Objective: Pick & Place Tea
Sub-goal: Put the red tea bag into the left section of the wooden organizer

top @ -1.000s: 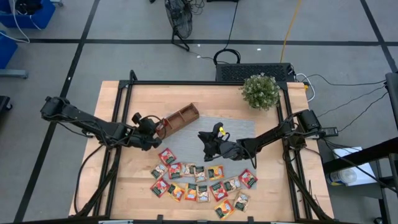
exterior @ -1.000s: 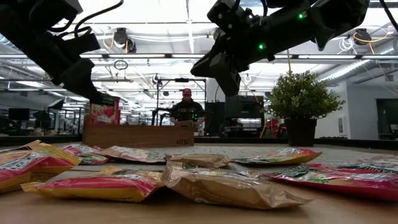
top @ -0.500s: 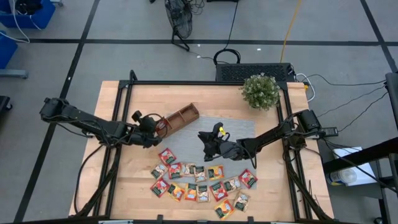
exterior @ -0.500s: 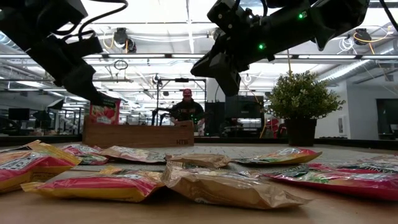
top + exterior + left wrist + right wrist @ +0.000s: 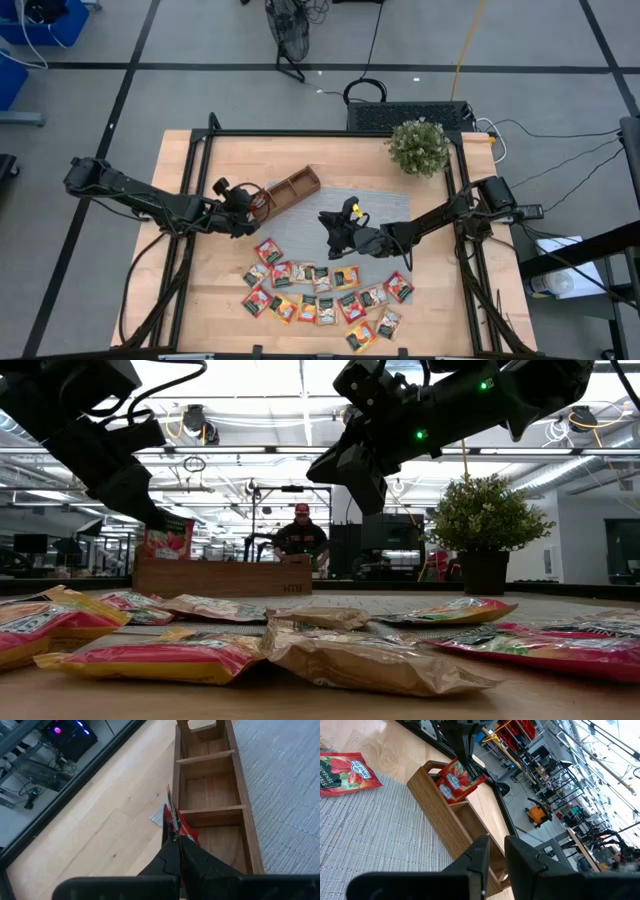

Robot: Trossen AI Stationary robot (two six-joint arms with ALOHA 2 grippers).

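A: Left gripper (image 5: 255,203) is over the near end of the wooden tray (image 5: 293,190). Clenched on a red tea sachet (image 5: 174,822), held on edge above the end compartment. The left wrist view shows the fingers (image 5: 170,855) pinched tight on its upper edge.

B: Is the sachet down inside the compartment?

A: Can't say whether it touches the bottom. From the right wrist view it stands upright, sticking up above the tray wall at that end. The low view shows the same: red packet poking up over the tray's left end, the arm coming down to it.

B: And the right gripper (image 5: 334,228)?

A: Hanging over the grey woven mat (image 5: 372,200), off the counter (image 5: 190,160) surface, nothing in it. Fingers (image 5: 479,851) close together with a narrow gap showing; I would call it parted slightly, released.

B: Rest of the tea?

A: Loose sachets (image 5: 325,290) scattered on the front part of the counter, red, orange, yellow and green, some overlapping. One more red sachet (image 5: 345,767) lies flat at the mat's edge. Potted plant (image 5: 418,146) at the back right corner. A person (image 5: 301,536) stands in the room beyond.
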